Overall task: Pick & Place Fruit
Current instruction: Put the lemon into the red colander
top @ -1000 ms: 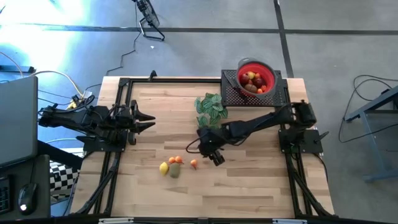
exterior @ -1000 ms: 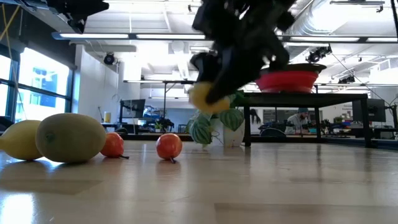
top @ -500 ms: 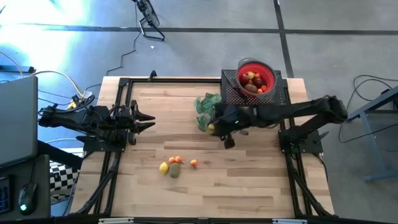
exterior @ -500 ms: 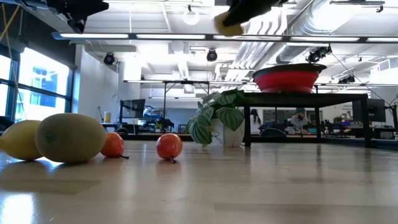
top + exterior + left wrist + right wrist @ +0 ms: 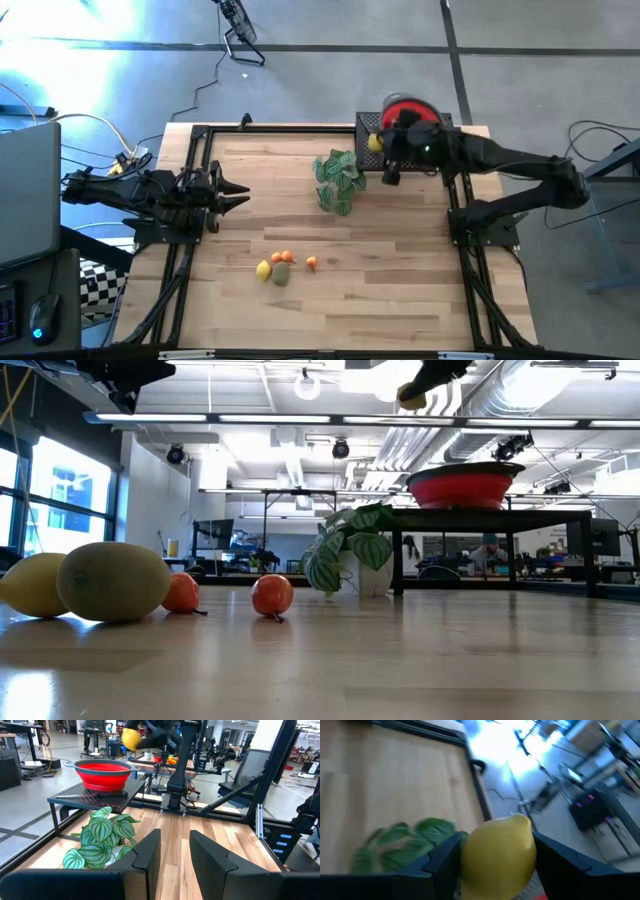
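Yellow lemon (image 5: 498, 851) clamped in my right gripper (image 5: 383, 152), above bowl (image 5: 407, 103) at bench's (image 5: 400, 280) far right corner; left gripper (image 5: 232, 194) part-open, empty, at left edge.

Between my dark right fingers (image 5: 560, 860) sits a plain, glossy yellow lemon (image 5: 498, 851), and past it lies the plant sprig (image 5: 339, 178), its green leaves striped with pale veins. The bowl (image 5: 103, 772) on the black mesh stand (image 5: 95, 796) at the table's far right corner is bright red with a grey rim. On the pale, light-brown wood-grain table (image 5: 400, 270), toward its near edge, lie another yellow lemon (image 5: 264, 269), a brown-green piece (image 5: 282, 272) touching it, two orange pieces (image 5: 281, 257) and a small red-orange one (image 5: 311, 263); my left fingers (image 5: 145, 855) are the same dark colour.
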`<action>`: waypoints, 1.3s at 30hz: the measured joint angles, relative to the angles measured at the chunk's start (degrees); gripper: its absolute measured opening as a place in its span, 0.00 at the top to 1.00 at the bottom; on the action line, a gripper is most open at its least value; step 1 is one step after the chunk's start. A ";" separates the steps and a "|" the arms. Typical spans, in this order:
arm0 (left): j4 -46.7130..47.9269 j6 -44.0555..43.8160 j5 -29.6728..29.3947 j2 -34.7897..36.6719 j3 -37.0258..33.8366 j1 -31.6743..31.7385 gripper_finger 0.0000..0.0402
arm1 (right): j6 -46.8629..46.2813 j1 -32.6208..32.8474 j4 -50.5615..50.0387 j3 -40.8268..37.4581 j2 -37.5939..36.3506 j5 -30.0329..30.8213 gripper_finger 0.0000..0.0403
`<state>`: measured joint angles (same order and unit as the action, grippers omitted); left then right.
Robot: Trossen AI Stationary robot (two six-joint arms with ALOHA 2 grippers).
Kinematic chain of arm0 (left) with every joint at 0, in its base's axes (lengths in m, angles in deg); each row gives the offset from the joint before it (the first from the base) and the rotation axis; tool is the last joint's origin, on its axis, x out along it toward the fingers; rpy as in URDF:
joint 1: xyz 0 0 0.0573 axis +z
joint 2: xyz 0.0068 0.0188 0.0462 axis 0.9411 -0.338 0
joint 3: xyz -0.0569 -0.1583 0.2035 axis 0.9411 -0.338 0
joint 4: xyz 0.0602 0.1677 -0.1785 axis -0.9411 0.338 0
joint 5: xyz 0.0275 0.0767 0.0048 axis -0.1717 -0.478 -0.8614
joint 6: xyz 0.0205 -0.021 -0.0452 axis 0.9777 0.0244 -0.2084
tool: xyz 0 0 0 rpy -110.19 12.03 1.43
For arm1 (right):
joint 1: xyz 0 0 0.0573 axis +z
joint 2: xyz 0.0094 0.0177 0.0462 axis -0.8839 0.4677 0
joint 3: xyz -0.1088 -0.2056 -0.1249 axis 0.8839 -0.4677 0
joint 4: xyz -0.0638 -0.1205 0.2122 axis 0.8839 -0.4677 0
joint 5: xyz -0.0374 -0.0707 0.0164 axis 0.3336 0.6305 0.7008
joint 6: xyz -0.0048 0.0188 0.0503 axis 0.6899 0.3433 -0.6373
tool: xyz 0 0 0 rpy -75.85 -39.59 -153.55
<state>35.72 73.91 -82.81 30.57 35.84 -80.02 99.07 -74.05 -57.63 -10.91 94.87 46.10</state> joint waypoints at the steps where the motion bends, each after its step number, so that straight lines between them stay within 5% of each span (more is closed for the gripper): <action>1: 0.00 0.02 0.00 0.00 0.00 0.00 0.75 | 0.00 -1.58 -0.28 0.00 -0.36 -0.03 0.46; 18: -0.02 0.02 0.00 0.00 0.00 0.00 0.75 | -8.34 -25.77 -1.73 0.00 3.71 -4.88 0.47; 39: 0.00 0.00 0.02 0.00 0.00 0.01 0.75 | -12.70 -31.40 -7.91 0.00 14.81 0.54 0.44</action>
<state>35.72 73.91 -82.79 30.57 35.84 -80.02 86.36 -105.44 -65.54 -10.91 109.68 46.64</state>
